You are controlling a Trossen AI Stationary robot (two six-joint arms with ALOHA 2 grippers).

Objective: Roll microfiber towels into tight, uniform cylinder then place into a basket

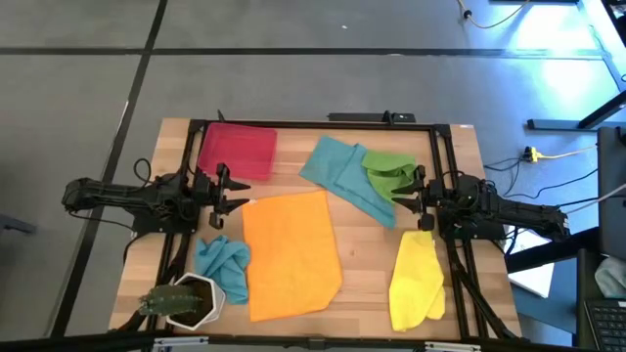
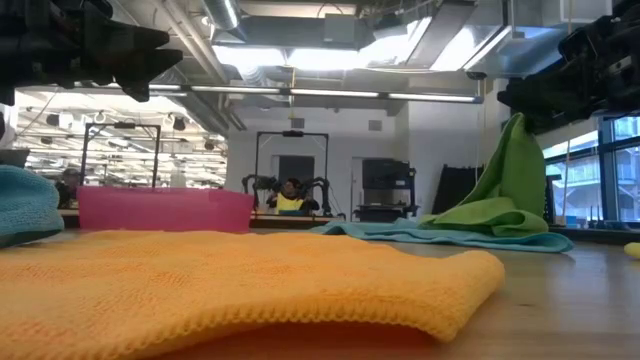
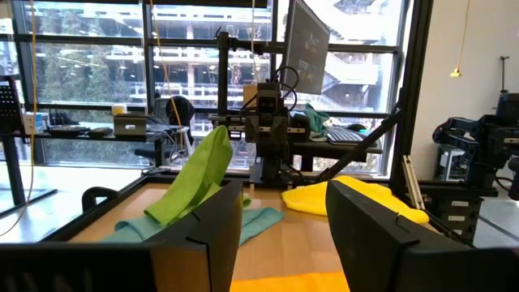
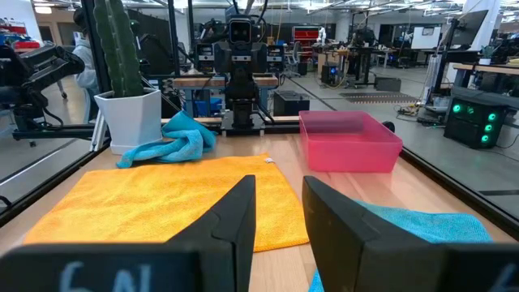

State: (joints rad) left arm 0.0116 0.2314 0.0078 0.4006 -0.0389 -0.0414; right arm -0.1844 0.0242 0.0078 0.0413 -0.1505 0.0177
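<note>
The orange towel (image 1: pixel 290 254) lies flat mid-frame on the bench (image 1: pixel 362 244), with the basket (image 1: pixel 238 150) upper left, teal (image 1: pixel 344 176) and green (image 1: pixel 387 172) towels upper right, another teal one (image 1: pixel 222 266) lower left, and a yellow one (image 1: pixel 417 279) lower right. Left end effector (image 1: pixel 231 192) and right end effector (image 1: pixel 408 196) hover released, grasping nothing.

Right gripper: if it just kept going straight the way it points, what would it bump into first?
Probably the left gripper, facing it from across the table. The right gripper hangs well above the flat towels, so it would pass over.
</note>
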